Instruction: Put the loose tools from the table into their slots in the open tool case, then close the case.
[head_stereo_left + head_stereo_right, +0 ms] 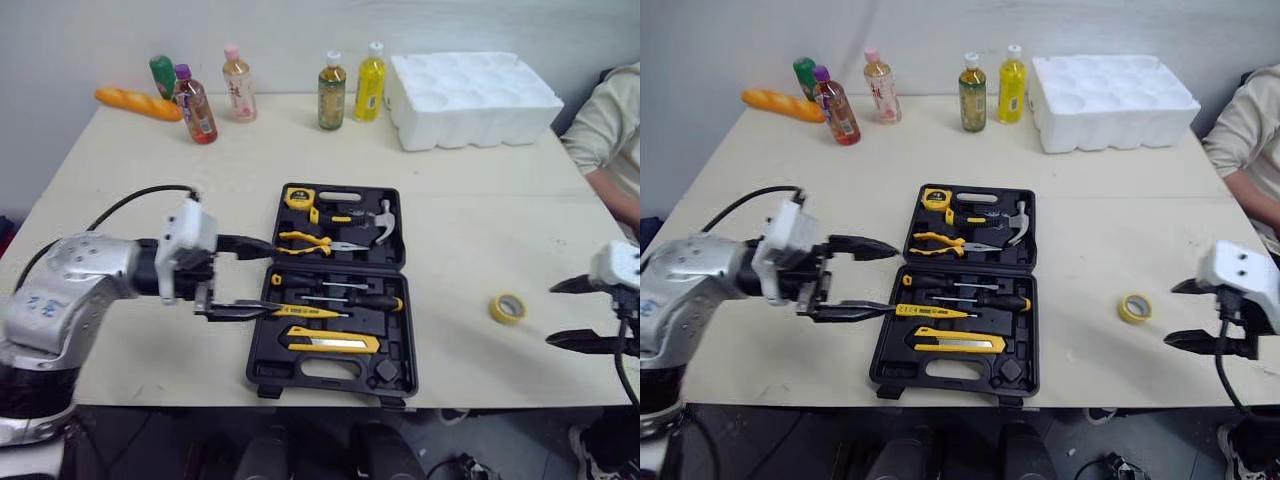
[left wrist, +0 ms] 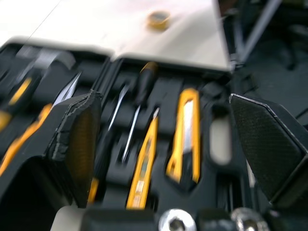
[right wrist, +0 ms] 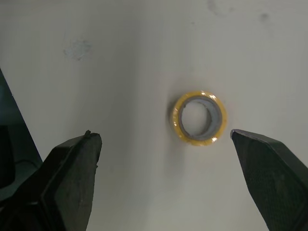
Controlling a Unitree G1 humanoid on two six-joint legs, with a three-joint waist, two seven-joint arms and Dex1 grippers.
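The black tool case [image 1: 397,352] lies open in the middle of the table, holding a tape measure [image 1: 298,196], a hammer [image 1: 380,225], pliers [image 1: 310,242], screwdrivers [image 1: 345,296], a yellow tester pen [image 1: 302,311] and a utility knife [image 1: 335,343]. My left gripper [image 1: 248,279] is open at the case's left edge, fingers reaching over the lower half; its wrist view looks along those tools [image 2: 144,163]. A loose yellow tape roll [image 1: 508,308] lies on the table right of the case. My right gripper [image 1: 553,314] is open just right of the roll [image 3: 198,118], empty.
Several bottles [image 1: 331,92] and a bread loaf [image 1: 138,103] stand along the table's far edge, with a white foam tray [image 1: 470,98] at the back right. A person's sleeve [image 1: 608,130] shows at the right edge. Bare table [image 1: 470,220] surrounds the case.
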